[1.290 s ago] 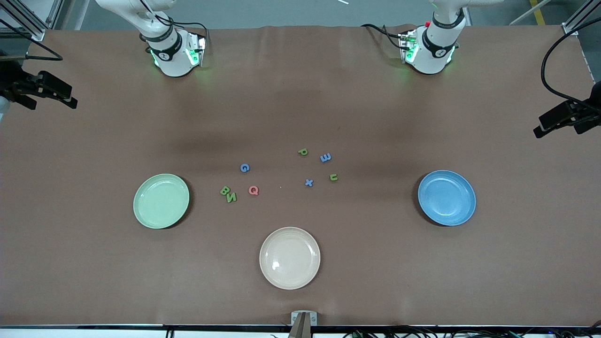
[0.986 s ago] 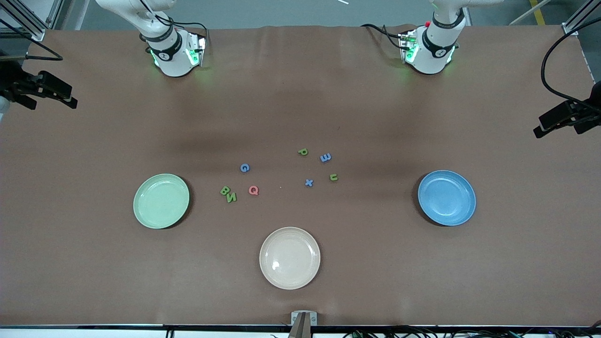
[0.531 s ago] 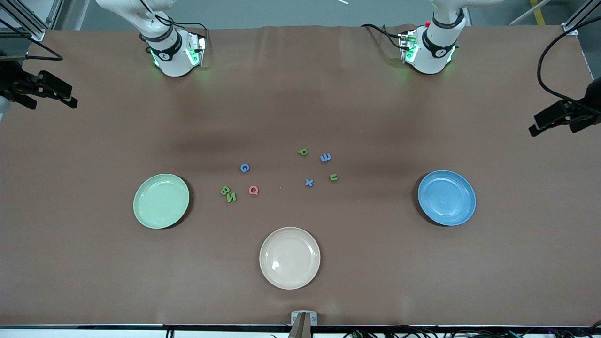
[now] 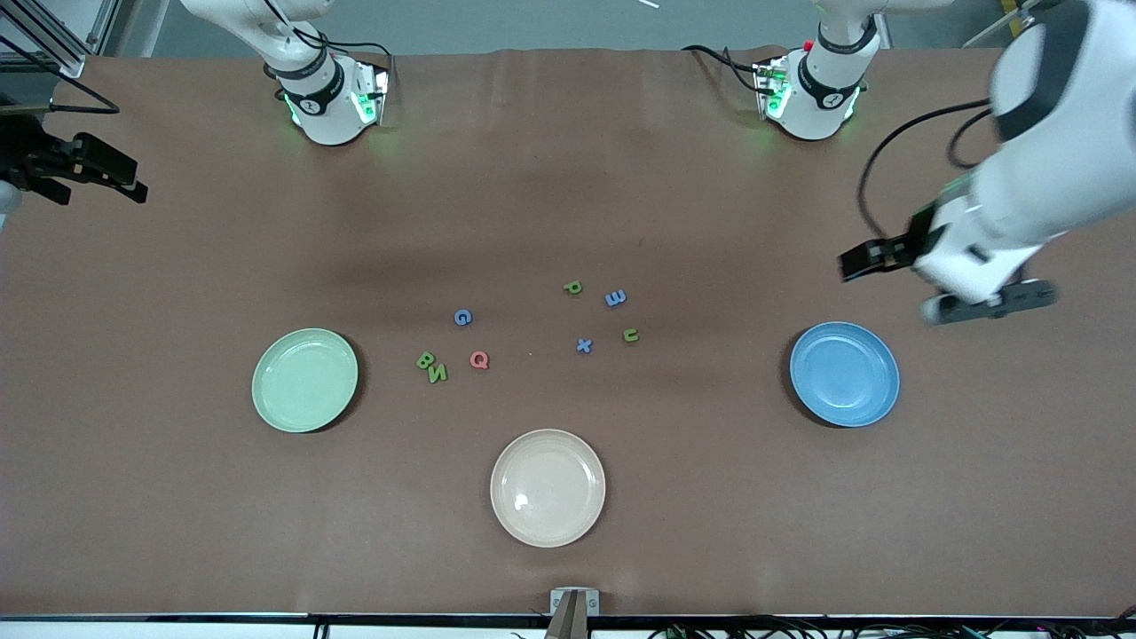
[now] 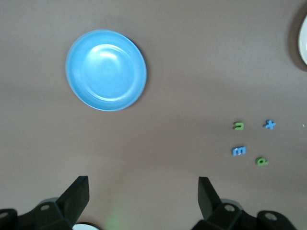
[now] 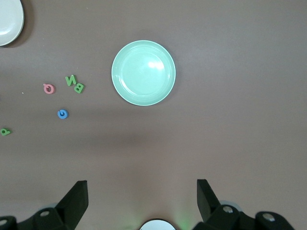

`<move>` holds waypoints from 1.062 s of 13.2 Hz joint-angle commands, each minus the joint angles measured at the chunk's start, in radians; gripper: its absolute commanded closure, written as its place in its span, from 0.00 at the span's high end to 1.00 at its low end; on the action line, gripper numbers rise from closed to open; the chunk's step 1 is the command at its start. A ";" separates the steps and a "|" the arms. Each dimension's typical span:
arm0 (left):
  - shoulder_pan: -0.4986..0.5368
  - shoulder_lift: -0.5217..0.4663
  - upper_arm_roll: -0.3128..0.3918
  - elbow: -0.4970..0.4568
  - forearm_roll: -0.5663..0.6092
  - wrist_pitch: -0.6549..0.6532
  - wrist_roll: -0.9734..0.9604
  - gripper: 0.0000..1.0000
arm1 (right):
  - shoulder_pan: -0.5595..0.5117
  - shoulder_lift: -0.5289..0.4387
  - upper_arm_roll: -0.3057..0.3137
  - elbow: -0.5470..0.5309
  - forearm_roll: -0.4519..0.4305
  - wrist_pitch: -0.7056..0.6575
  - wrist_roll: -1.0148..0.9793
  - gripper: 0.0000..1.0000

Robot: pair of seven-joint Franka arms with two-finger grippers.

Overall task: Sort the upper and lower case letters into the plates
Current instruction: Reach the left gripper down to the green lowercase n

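Sort not begun: all letters loose mid-table, both task plates empty.
Letters G (image 4: 462, 317), B (image 4: 425, 359), N (image 4: 437, 374), Q (image 4: 479, 359) lie toward the mint plate (image 4: 304, 380); p (image 4: 572, 287), m (image 4: 616, 298), x (image 4: 583, 345), u (image 4: 630, 335) toward the blue plate (image 4: 844, 374). They look small, flat, light and stiff; likely best pinched across the outer edges from straight above, and easy to nudge away. Left gripper (image 4: 945, 284), jaws spread and empty, hangs over bare table beside the blue plate, well apart from the letters. Right gripper (image 6: 142, 201), jaws spread and empty, waits high at its arm's end of the table. Cream plate (image 4: 548, 487) unused.
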 commanded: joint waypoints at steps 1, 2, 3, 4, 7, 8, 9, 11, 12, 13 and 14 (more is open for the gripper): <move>-0.075 0.089 -0.028 0.008 0.093 0.046 -0.176 1.00 | -0.018 -0.024 0.009 -0.019 0.013 -0.011 0.004 1.00; -0.091 0.106 -0.028 -0.005 0.100 0.078 -0.208 1.00 | -0.018 -0.023 0.009 -0.017 0.013 -0.011 0.006 1.00; -0.102 0.112 -0.030 -0.026 0.100 0.115 -0.224 1.00 | -0.018 -0.023 0.009 -0.017 0.013 -0.013 0.007 1.00; -0.123 0.131 -0.030 -0.043 0.098 0.158 -0.250 1.00 | -0.018 -0.023 0.009 -0.016 0.013 -0.025 0.009 1.00; -0.203 0.180 -0.030 -0.109 0.097 0.343 -0.325 1.00 | -0.017 -0.020 0.011 -0.008 0.005 -0.029 0.012 1.00; -0.221 0.201 -0.030 -0.135 0.098 0.435 -0.363 1.00 | -0.015 -0.020 0.012 -0.008 0.005 -0.031 0.013 1.00; -0.228 0.212 -0.031 -0.167 0.100 0.505 -0.409 1.00 | -0.017 -0.018 0.012 -0.005 0.003 -0.031 0.013 1.00; -0.258 0.233 -0.030 -0.206 0.100 0.579 -0.475 1.00 | -0.020 -0.011 0.011 0.016 0.000 -0.031 0.012 1.00; -0.269 0.244 -0.030 -0.216 0.100 0.588 -0.492 1.00 | -0.020 -0.005 0.009 0.024 -0.001 -0.031 0.013 1.00; -0.280 0.258 -0.030 -0.232 0.101 0.606 -0.511 1.00 | -0.022 -0.003 0.009 0.027 -0.001 -0.029 0.015 1.00; -0.289 0.270 -0.030 -0.245 0.101 0.629 -0.529 1.00 | -0.026 -0.001 0.009 0.027 0.000 -0.028 0.013 1.00</move>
